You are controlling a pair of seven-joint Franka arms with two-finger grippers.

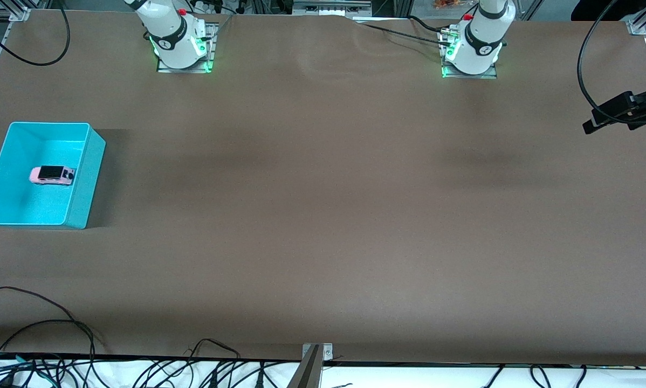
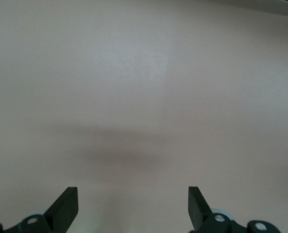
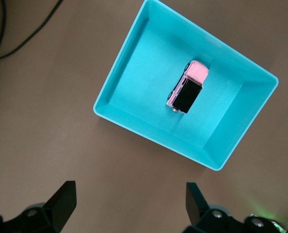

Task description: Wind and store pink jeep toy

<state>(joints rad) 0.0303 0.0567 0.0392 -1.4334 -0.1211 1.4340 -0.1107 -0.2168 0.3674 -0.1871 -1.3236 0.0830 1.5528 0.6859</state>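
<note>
We see a wide brown table [image 1: 323, 215] from above, with two white robot arms based along its top edge. At the right arm's end of the table sits a turquoise bin [image 1: 88, 178], and inside it, on the floor of the bin, rests the pink jeep toy [image 1: 52, 175], a tiny light-pink car with a black roof, standing on its wheels.

The right gripper [image 3: 129, 206] hangs over the table just beside the bin, its two black fingers spread wide and holding nothing. The left gripper [image 2: 133, 208] waits over bare table at the left arm's end, its fingers also spread wide and empty.

We judge that the jeep already lies where it is to be stored (whether it has been wound we cannot tell). If winding is not yet done, the next move calls for the right gripper to come over the bin, descend between its walls and close across the jeep's narrow body.
</note>
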